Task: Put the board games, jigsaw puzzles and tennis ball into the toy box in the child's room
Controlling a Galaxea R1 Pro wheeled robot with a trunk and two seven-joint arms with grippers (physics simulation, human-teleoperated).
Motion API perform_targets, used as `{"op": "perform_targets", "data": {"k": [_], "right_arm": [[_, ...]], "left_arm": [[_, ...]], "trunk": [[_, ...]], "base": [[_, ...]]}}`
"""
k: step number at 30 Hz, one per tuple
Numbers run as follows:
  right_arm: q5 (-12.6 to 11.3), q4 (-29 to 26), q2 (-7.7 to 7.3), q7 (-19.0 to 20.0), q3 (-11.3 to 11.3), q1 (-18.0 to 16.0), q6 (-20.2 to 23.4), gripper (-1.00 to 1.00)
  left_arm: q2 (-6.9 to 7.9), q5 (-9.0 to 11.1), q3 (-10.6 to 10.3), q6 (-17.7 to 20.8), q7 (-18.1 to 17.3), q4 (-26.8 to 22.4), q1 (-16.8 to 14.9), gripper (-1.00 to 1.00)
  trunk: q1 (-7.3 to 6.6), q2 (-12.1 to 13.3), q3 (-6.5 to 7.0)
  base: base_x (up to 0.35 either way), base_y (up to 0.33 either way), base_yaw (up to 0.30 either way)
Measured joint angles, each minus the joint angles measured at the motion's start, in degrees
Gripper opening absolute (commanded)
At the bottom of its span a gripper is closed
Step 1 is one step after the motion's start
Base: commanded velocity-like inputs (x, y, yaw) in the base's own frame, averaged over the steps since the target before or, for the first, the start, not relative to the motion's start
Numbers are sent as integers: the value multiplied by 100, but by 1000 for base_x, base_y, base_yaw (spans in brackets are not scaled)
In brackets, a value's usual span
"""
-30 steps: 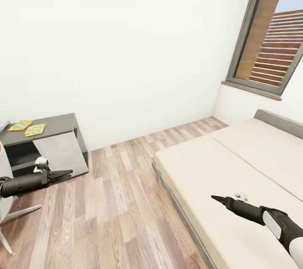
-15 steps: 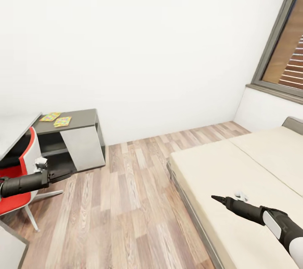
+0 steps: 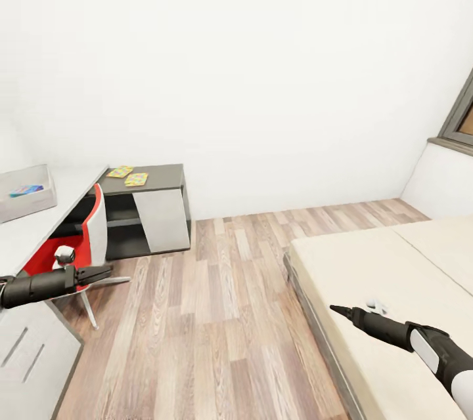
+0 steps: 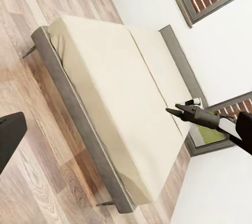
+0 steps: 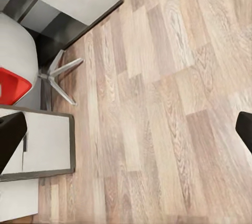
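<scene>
Landmark: the table (image 3: 39, 226), long light grey top running along the wall, with a lower dark grey section at its far end

- Toy box (image 3: 25, 191) sits on the light top, against the wall; a blue-covered board game (image 3: 26, 190) lies inside it. Judged: that one is stowed, which fits the bin being the collecting point
- Two jigsaw puzzles (image 3: 129, 175) lie flat side by side on the dark lower section, past the toy box, well apart from it. Not yet collected
- Red and white chair (image 3: 85, 236) is tucked against the table between the two sections; likely an obstacle to a straight reach at the puzzles
- Bed (image 3: 394, 289) lies across the wood floor (image 3: 210, 302) from the table, mattress bare where visible. Tennis ball and the other games cannot be made out

Arms: both held low and forward, carrying nothing, a posture that suits driving rather than reaching
- Left gripper (image 3: 98, 272) hovers near the table's front corner, by the drawer unit, fingers slightly parted, grasping nothing
- Right gripper (image 3: 338, 309) hangs over the bed's edge, far from the table; its fingers are apart, open and holding nothing

Judged step: in transit toward the table, puzzles the likely next pick
</scene>
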Motion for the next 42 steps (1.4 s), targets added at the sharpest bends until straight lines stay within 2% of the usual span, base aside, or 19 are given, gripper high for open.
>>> {"op": "perform_targets", "data": {"k": [20,42], "right_arm": [[-26,6,-9,8,-32,0,-21,100],[-22,6,-10,2,-16,2,-21,100]], "left_arm": [[0,0,0,0,0,0,-1,100],[-1,0,-2,0,1,2,-3,100]], "trunk": [[0,0,0],[1,0,0]], "base": [[-79,0,282],[-21,0,33]]}}
